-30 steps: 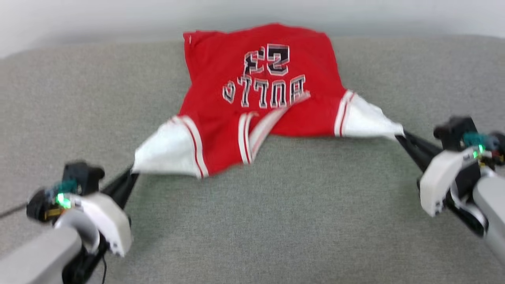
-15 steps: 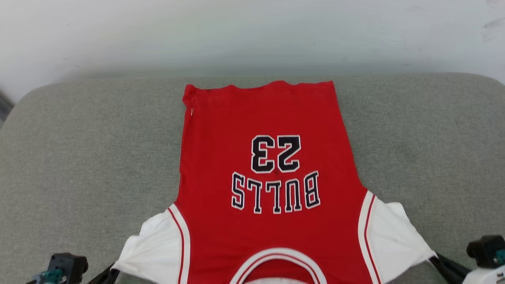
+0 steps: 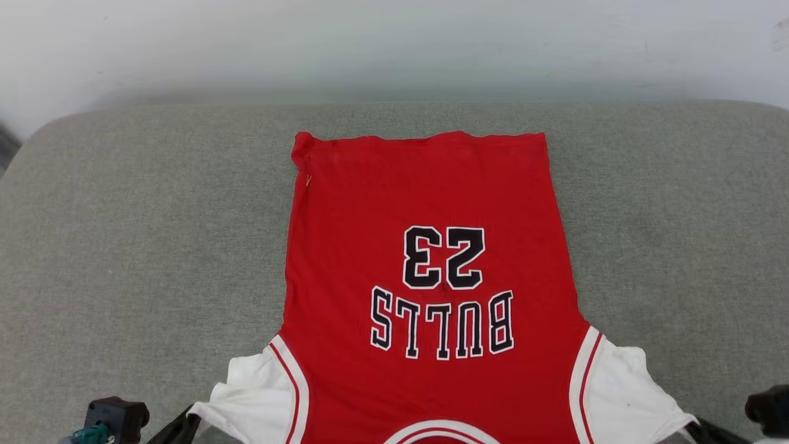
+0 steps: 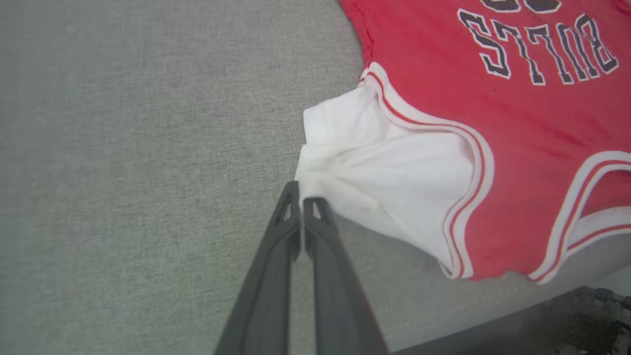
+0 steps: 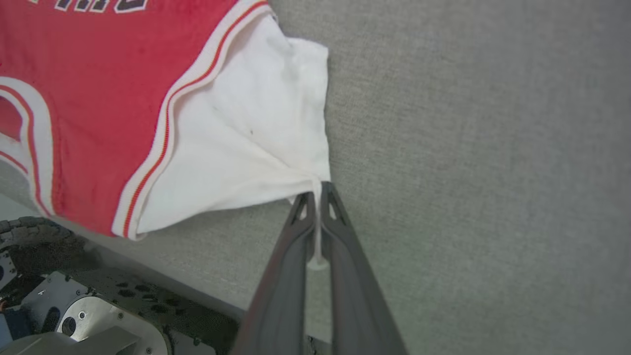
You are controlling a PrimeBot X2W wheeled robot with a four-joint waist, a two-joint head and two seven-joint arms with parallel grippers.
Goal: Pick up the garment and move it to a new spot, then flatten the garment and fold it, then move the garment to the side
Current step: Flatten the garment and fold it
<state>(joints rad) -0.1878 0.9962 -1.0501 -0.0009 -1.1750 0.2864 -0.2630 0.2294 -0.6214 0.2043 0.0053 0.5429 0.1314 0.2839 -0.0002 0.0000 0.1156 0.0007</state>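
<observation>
The garment (image 3: 425, 203), a red jersey T-shirt with white sleeves, lies spread out on the grey cushion with its black number and letters face up. Its hem points to the far side and its collar to the near edge. In the left wrist view my left gripper (image 4: 300, 198) is shut on the corner of one white sleeve (image 4: 374, 177). My right gripper (image 5: 315, 193) is shut on the corner of the other white sleeve (image 5: 236, 148), with a strip of cloth pinched between its fingers. In the head view both grippers sit at the bottom corners, left (image 3: 188, 419) and right (image 3: 696, 425).
The grey cushioned surface (image 3: 135, 246) stretches wide on both sides of the shirt. A pale wall (image 3: 394, 43) runs behind it. Past the cushion's near edge, the robot's dark base (image 5: 74, 305) shows.
A second ago the shirt hung bunched and stretched between the two grippers. Now it lies flat and drawn toward the near edge; the head view has also shifted.
</observation>
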